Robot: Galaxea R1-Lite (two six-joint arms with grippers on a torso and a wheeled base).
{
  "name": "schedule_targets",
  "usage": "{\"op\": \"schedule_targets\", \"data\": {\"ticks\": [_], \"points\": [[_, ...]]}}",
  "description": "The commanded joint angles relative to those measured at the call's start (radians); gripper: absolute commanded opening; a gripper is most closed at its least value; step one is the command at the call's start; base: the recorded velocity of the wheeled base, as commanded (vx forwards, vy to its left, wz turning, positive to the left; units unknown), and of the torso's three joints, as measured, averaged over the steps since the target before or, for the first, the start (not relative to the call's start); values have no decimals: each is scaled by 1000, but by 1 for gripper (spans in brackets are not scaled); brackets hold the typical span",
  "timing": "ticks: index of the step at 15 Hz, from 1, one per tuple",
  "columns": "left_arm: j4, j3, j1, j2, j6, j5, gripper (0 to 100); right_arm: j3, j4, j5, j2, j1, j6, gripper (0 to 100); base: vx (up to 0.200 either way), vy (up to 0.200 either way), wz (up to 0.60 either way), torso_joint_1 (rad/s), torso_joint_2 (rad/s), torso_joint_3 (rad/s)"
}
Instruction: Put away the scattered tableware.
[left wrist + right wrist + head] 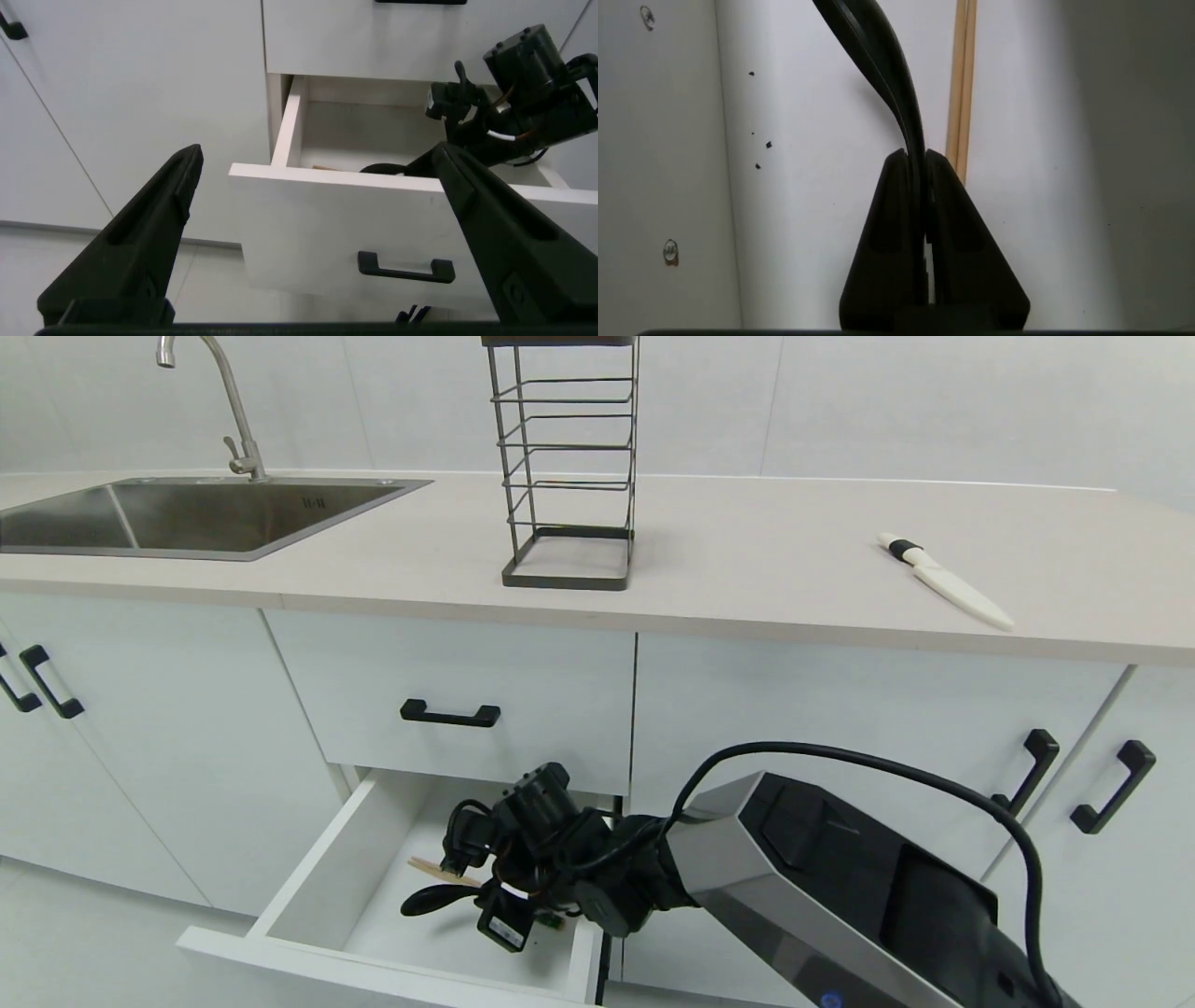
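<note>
White cabinet fronts beneath a pale counter [747, 560] make up the setting. Nearest, at 6 o'clock in the head view, an open drawer [313, 868] is entered by the right claw [485, 896], which is clenched on the handle of a black spoon [434, 900]. Chopsticks [443, 870] are laid on the drawer floor just beside it. The left claw [318, 159] is held outside the drawer front, released and grasping nothing. Farther off on the counter, a white knife [945, 581] is seen at 2 o'clock, a wire rack [568, 467] at 12 and a sink [187, 513] at 10.

If the black spoon is let go while tilted, it may be dropped across the chopsticks. The drawer wall could also be struck as the right claw is withdrawn. The white knife, lying flat, is judged awkward to lift.

The pinch on the handle is made plain in the right wrist view, while in the head view it is masked by the wrist. Whether the spoon's bowl touches the floor cannot be told. The drawer's front handle [406, 269] is revealed by the left wrist view.
</note>
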State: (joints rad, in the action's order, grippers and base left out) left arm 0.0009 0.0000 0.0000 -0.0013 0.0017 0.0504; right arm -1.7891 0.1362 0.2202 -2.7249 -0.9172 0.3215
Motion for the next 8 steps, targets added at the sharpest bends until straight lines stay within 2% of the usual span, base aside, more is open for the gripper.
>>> {"op": "schedule_targets", "data": {"ticks": [1, 6, 7, 8], "points": [[1, 0, 0, 1, 0, 0, 100, -24, -3, 1, -21, -2, 4, 0, 0, 0, 0, 0, 0, 0], [1, 0, 0, 1, 0, 0, 100, -58, -53, 7, -38, -12, 19, 0, 0, 0, 0, 0, 0, 0], [-1, 0, 0, 1, 0, 0, 100, -61, -63, 8, -38, -14, 19, 100, 0, 0, 0, 0, 0, 0], [-1, 0, 0, 1, 0, 0, 100, -61, -63, 8, -36, -14, 19, 100, 0, 0, 0, 0, 0, 0]]}}
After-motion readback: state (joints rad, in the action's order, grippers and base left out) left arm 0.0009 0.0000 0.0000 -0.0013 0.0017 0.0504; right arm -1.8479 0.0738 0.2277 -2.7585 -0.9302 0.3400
